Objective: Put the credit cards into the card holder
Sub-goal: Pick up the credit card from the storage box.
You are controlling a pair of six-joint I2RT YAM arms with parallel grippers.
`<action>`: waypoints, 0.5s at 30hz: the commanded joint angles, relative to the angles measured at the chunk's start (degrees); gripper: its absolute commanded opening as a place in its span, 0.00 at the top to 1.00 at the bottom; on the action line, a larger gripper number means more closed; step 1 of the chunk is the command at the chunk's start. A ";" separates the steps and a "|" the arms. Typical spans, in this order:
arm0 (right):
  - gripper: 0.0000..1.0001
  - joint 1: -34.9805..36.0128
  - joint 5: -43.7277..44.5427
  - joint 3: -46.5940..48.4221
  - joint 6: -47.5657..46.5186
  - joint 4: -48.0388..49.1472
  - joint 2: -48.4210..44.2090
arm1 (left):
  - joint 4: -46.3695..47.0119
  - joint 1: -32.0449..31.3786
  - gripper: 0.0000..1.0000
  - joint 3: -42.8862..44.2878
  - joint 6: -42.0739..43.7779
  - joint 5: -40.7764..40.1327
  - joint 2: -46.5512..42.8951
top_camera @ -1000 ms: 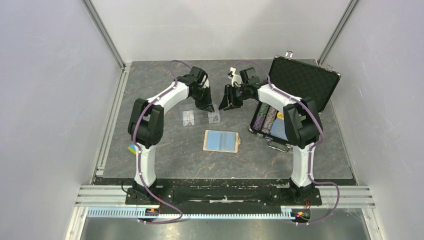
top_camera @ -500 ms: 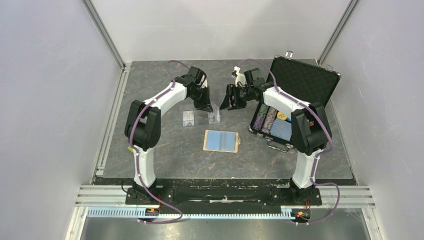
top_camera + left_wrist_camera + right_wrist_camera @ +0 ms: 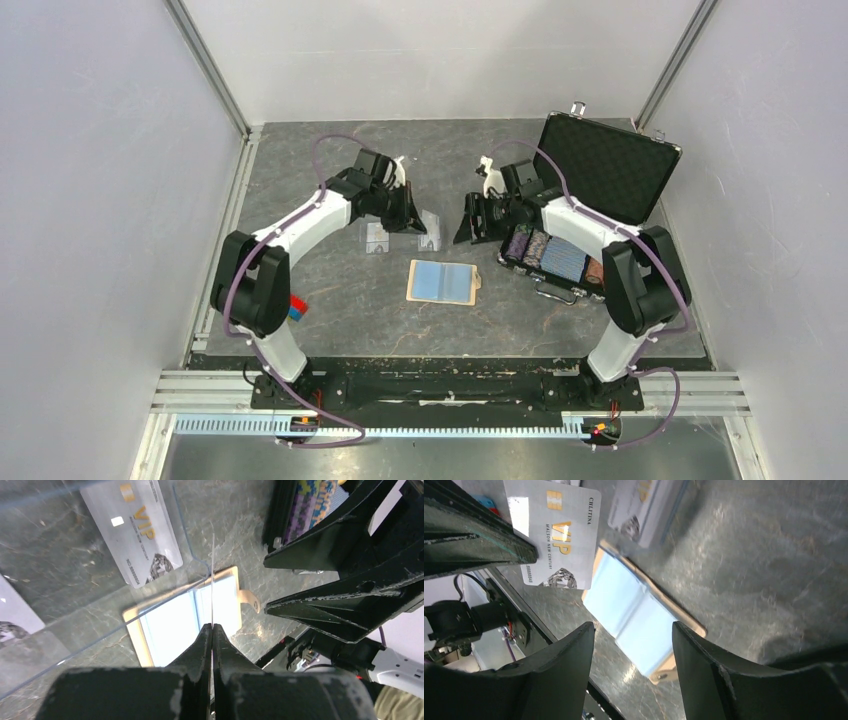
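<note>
Glossy held card (image 3: 551,535): already in L gripper 0.5 s ago, lower down. Now raised, pinched at one edge. Edge-on in left wrist view, face w/ gold "VIP" print toward right wrist cam.
L gripper (image 3: 212,628): jaws squeezed narrow onto held card. Elbow has swung out to the left since then.
R gripper (image 3: 633,625): jaws wide, nothing between. Shifted a bit right & nearer. Near held card, not touching.
Block (image 3: 297,308): blue-red, now showing beside L elbow, was hidden behind the arm.
2nd card (image 3: 377,237): unmoved, on slab left of held card. Thin, pale grey-white rectangle.
Wallet (image 3: 443,282): unmoved, open flat, on the near side of both cards & apart from them. Tan leathery rim, snap tab, smooth light-blue pockets.
Clear plastic (image 3: 75,580): straight-edged sheet across left wrist view, can't tell what it belongs to.
Slab: dark grey, stone-like, veined.
Case (image 3: 600,165): black, hard, lid up w/ textured lining. Chips (image 3: 550,250) in rows inside.
</note>
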 commanded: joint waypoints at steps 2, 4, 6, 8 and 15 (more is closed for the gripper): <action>0.39 -0.35 0.93 -6.30 -1.79 1.38 -4.95 | 8.89 -0.92 0.98 -7.10 -2.83 8.66 -2.64; 0.39 -0.36 0.80 -8.54 -1.97 1.38 -5.85 | 9.64 -1.42 0.98 -9.11 -2.84 9.23 -2.87; 0.39 -0.35 0.97 -10.60 -2.21 1.38 -6.78 | 10.80 -1.89 0.98 -11.03 -2.99 10.20 -2.76; 0.39 -0.40 1.14 -12.52 -2.52 1.48 -7.64 | 12.15 -2.51 0.98 -12.81 -3.63 10.49 -2.56; 0.40 -0.37 1.87 -16.49 -3.40 1.33 -8.25 | 17.48 -4.54 0.98 -16.71 -6.69 9.58 -1.40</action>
